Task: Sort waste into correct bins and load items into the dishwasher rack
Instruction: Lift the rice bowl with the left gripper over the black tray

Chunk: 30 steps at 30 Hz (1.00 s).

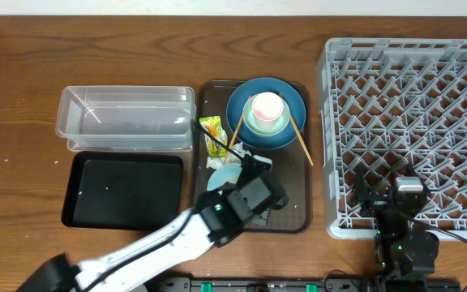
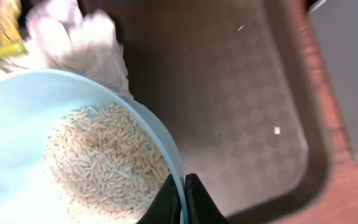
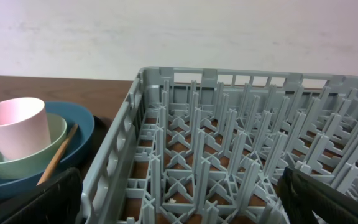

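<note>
Rice grains [image 2: 104, 162] lie heaped in the small pale blue-white bowl [image 2: 17, 124] right under the left wrist camera. The left gripper [image 2: 184, 200] is pinched on the bowl's rim at its 3 o'clock edge, one dark finger inside and one outside. The bowl is raised off the brown serving tray [image 2: 247, 93]. At the bowl's 12 o'clock lies the crumpled white napkin [image 2: 79, 43], with the yellow-green wrapper [image 2: 2, 31] at 11 o'clock. From overhead, the dark blue plate [image 1: 286, 134] fills the tray's 12 o'clock end and carries the mint-green bowl [image 1: 254, 124], with the pink cup [image 1: 266, 105] standing in it. One chopstick [image 1: 236, 134] leans on the plate at 8 o'clock, the other chopstick [image 1: 301, 139] at 4 o'clock. The clear tub [image 1: 126, 118] sits at the tray's 9 o'clock, with the black tray [image 1: 124, 191] at the tub's 6 o'clock. The grey rack [image 1: 412, 122] stands at the serving tray's 3 o'clock. The right gripper [image 1: 408, 195] hangs over the rack's 6 o'clock edge, its fingers wide apart and holding nothing.
</note>
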{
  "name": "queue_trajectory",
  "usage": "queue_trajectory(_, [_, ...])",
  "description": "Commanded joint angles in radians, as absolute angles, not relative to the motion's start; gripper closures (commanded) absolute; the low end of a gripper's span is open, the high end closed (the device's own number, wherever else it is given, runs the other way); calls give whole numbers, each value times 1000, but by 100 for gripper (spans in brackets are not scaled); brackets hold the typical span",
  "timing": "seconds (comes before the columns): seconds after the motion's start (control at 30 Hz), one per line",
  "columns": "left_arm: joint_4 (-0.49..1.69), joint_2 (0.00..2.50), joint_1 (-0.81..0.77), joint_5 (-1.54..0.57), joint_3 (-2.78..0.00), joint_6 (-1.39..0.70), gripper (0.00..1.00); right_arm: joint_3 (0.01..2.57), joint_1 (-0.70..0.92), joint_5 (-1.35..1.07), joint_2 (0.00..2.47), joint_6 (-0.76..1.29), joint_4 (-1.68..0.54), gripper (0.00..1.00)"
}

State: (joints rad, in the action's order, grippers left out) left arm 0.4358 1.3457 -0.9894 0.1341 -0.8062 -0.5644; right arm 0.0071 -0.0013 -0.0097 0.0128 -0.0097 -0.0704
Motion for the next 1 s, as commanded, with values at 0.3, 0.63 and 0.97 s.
queue_trajectory(0.3, [647,1102,-825,141,-810,-487,94,6,14,-7,10,4,-75,1])
queue_trajectory(0.63, [729,1017,-413,-235,-810,-369,94,6,14,-7,10,4,-75,1])
queue_trajectory(0.97, [770,1018,102,-728,-810,-193,94,6,14,-7,10,4,-75,1])
